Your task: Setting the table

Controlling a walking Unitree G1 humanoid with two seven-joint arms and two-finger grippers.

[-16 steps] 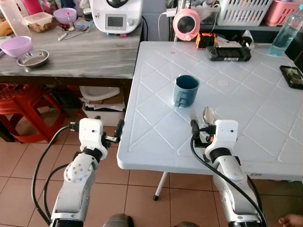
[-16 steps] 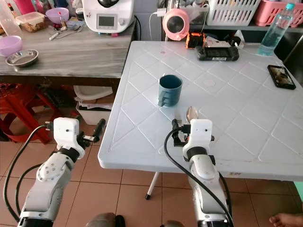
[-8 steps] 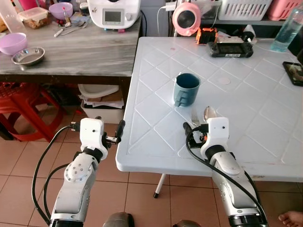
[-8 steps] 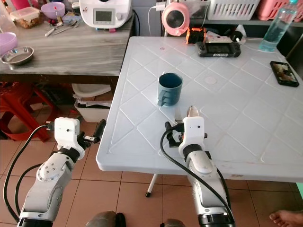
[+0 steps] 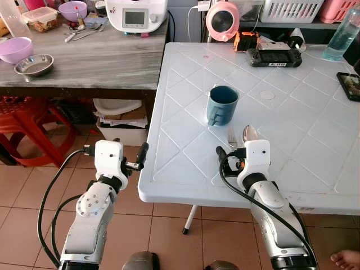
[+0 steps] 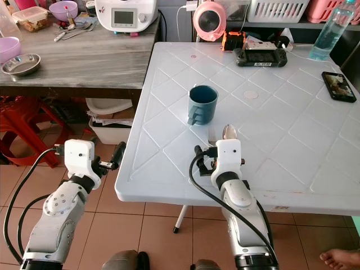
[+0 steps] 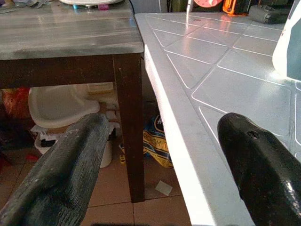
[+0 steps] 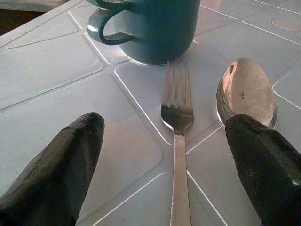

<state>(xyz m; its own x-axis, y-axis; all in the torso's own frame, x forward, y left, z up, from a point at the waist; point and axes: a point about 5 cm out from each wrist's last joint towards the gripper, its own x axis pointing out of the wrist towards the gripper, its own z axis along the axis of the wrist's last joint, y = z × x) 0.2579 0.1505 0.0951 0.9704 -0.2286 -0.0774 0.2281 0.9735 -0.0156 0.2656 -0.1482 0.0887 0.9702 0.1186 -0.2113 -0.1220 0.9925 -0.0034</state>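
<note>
Fork (image 8: 178, 141) and spoon (image 8: 245, 92) unmoved, only the fork between wide-open, empty right claw (image 8: 169, 165), slightly retreated.

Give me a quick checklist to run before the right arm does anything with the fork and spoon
1. Right gripper open: ok, fingers spread wide.
2. Fork flat on the white table: ok, lying between the fingers, untouched.
3. Spoon beside the fork, apart from it: ok.
4. Blue mug upright beyond the cutlery: ok.
5. Left gripper off the table's edge, open, holding nothing: ok.
6. Fork handle end: cannot tell, hidden behind the wrist.
</note>
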